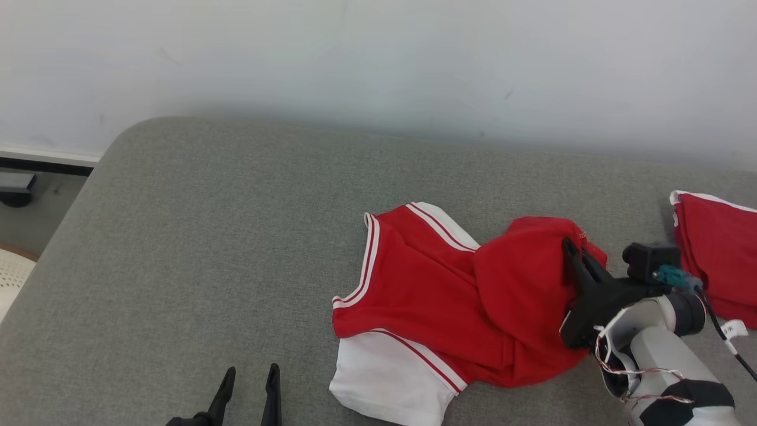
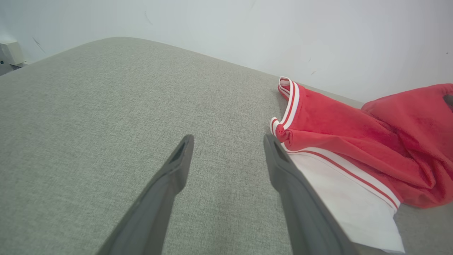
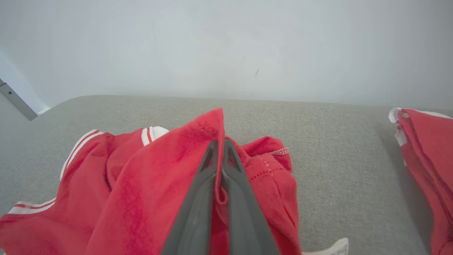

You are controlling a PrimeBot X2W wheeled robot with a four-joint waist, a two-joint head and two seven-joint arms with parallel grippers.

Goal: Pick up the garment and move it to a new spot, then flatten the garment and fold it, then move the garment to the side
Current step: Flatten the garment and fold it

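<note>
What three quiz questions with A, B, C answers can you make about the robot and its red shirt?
1. Where does the second red garment lie?
A. on the floor
B. at the robot's far left
C. at the robot's far right

2. What colours is the shirt?
A. blue and yellow
B. red and white
C. green and black

3. What is the right gripper doing?
A. shut on the shirt
B. open above the shirt
C. holding a cup

Answers:
1 C: it sits at the right edge of the head view.
2 B: it has a red body with a white sleeve and stripes.
3 A: it pinches a raised red fold.
</note>
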